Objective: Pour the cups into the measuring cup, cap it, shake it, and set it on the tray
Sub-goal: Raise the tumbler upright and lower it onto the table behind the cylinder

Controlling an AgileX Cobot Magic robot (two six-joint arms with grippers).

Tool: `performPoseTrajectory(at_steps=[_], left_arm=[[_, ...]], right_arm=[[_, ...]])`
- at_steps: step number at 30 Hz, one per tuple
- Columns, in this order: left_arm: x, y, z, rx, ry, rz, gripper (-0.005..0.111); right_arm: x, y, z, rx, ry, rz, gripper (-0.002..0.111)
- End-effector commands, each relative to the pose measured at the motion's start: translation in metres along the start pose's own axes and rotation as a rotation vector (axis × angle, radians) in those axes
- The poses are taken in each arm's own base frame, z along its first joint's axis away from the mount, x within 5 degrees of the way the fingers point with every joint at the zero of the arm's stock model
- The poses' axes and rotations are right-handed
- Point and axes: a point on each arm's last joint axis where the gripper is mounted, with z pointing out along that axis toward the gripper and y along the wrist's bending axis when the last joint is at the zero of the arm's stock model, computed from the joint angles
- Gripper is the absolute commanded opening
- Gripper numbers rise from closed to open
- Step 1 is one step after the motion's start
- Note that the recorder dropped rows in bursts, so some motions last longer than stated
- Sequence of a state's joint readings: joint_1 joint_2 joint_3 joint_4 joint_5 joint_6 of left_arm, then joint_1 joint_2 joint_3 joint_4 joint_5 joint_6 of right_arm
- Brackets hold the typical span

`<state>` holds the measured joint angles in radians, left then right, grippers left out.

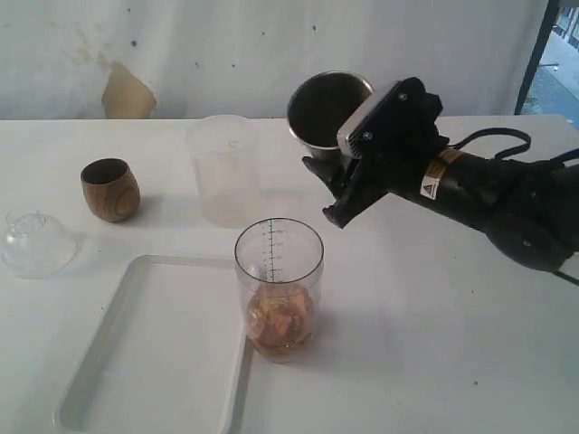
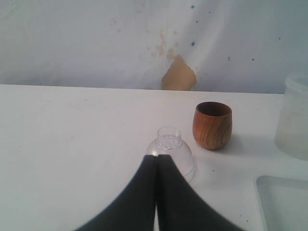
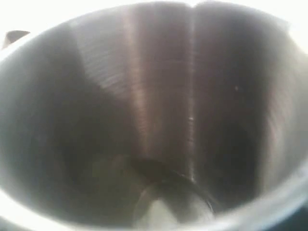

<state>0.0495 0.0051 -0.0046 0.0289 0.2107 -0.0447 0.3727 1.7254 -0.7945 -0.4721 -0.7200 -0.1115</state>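
White plastic sits nearest you in the exterior view: the shallow white rectangular tray (image 1: 90, 384), at seven o'clock from the clear straight-sided plastic measuring cup (image 1: 279, 262) with the black printed scale. That cup stands upright at the tray's three o'clock rim, uncapped, with brown pieces lying in its bottom. You cannot tell whether its base is flat on the white worktop (image 1: 452, 344) or riding the rim. If it rides the rim, a knock could tip it.

At nine o'clock from it, well apart, lies the clear domed plastic lid (image 1: 36, 242). Your left gripper (image 2: 157, 166) is held level well short of that lid, fingers pressed together and empty. Lower it like that and it would come down short of the lid, not take it.

At one o'clock, raised off the worktop, your right gripper (image 1: 330, 185) pinches the tapered brushed stainless-steel tumbler (image 1: 330, 108) by its side, mouth tipped toward the camera. It is beside the measuring cup's mouth, not above it, so anything inside could spill onto the worktop. The right wrist view does not settle whether it is empty.

Farther off, the small rounded brown wooden cup (image 1: 109, 189) stands upright at ten o'clock. The frosted milky plastic cup (image 1: 226, 167) is at eleven o'clock, close to the tumbler's path, so a wide swing could clip it.
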Motion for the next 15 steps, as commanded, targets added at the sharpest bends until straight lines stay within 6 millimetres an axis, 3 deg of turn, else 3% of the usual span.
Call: performPoseTrajectory(at_steps=[1,8,15], left_arm=[[0.000,0.000,0.000,0.003,-0.009,-0.001,0.000],[0.000,0.000,0.000,0.003,-0.009,-0.001,0.000],[0.000,0.000,0.000,0.003,-0.009,-0.001,0.000]], right_arm=[[0.007,-0.010,0.006,0.084,-0.026,0.173,0.000],[0.039,-0.028,0.010,0.104,-0.050,0.405,0.000],[0.064,-0.032,0.029,-0.025,-0.056,0.417,0.000]])
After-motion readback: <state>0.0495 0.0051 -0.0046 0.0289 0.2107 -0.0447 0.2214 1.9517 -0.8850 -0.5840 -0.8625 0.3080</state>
